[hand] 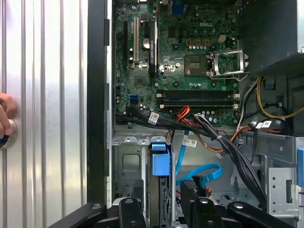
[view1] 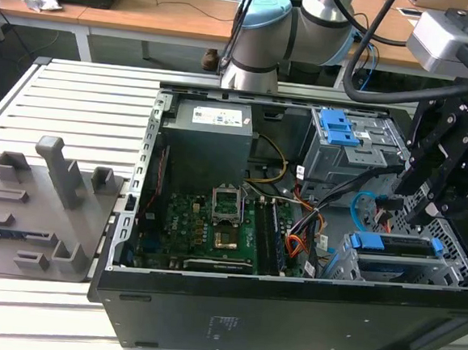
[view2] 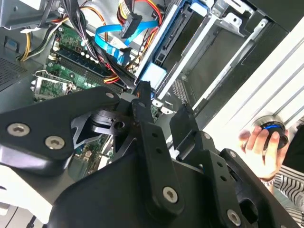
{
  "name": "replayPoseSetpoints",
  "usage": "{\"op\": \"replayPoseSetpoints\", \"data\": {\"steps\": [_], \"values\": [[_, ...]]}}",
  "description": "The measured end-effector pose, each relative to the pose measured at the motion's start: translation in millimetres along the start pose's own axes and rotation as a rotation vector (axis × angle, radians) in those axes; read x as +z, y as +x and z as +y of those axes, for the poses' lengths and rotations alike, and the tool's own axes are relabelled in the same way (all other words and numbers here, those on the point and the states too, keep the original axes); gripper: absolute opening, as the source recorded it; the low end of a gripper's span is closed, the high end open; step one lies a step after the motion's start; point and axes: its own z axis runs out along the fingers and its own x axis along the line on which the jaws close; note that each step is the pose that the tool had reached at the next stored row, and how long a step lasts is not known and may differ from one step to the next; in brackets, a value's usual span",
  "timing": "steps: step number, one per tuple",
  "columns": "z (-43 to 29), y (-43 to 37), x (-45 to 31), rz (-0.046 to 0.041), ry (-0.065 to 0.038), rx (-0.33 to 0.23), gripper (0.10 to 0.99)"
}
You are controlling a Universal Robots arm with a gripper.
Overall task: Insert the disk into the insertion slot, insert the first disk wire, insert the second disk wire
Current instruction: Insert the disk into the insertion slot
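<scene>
The end effector (view2: 163,103) sat closest to the lens in both wrist views. Its black fingers (view2: 141,102) were spread apart and held nothing. In the first wrist view it hung directly above the disk (hand: 160,166), one finger on either side of the bright blue carrier without visibly touching it. The disk stood seated in the insertion slot (hand: 125,164) of the perforated light-grey cage, at the corner of the open computer case (view1: 232,305) on the exterior view's right. The second disk wire (hand: 205,172) curled in a light-blue loop just beside that cage, near a bundle of black cables (hand: 228,147) and orange ones (hand: 183,113). I could not tell where its dark plug ended. Beyond lay the green motherboard (hand: 180,61). A taller grey cage with blue latches (view1: 340,127) stood farther back in the case. The case rested on a slatted metal desk (hand: 47,95), where a person's hand (view2: 256,142) rested on a round button (view2: 271,129).
</scene>
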Motion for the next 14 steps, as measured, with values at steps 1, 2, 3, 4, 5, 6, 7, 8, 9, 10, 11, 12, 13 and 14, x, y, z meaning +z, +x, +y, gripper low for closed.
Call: {"op": "replayPoseSetpoints", "data": {"steps": [1, 2, 3, 4, 5, 6, 7, 8, 9, 10, 11, 12, 13, 14], "values": [[0.0, 0.0, 0.1, 0.0, 0.0, 0.0, 0.439], [0.0, 0.0, 0.1, 0.0, 0.0, 0.0, 0.424], [0.0, 0.0, 0.2, 0.0, 0.0, 0.0, 0.361], [0.0, 0.0, 0.3, 0.0, 0.0, 0.0, 0.294], [0.0, 0.0, 0.3, 0.0, 0.0, 0.0, 0.235], [0.0, 0.0, 0.3, -0.0001, 0.0, 0.0, 0.176], [0.0, 0.0, 0.4, -0.0001, 0.0, 0.0, 0.114], [0.0, 0.0, 0.4, -0.0001, 0.0, 0.0, 0.106], [0.0, 0.0, 0.5, 0.0, 0.0, 0.0, 0.106], [0.0, 0.0, 0.5, -0.0001, 0.0, 0.0, 0.106], [0.0, 0.0, 0.5, 0.0, 0.0, 0.0, 0.106], [-0.3, 0.0, 0.6, -0.0002, 0.0, 0.0, 0.106], [-2.7, 0.0, 0.7, -0.0004, 0.0, 0.0, 0.106], [-5.7, -0.2, 0.4, -0.0002, 0.0, 0.0, 0.106]]}}
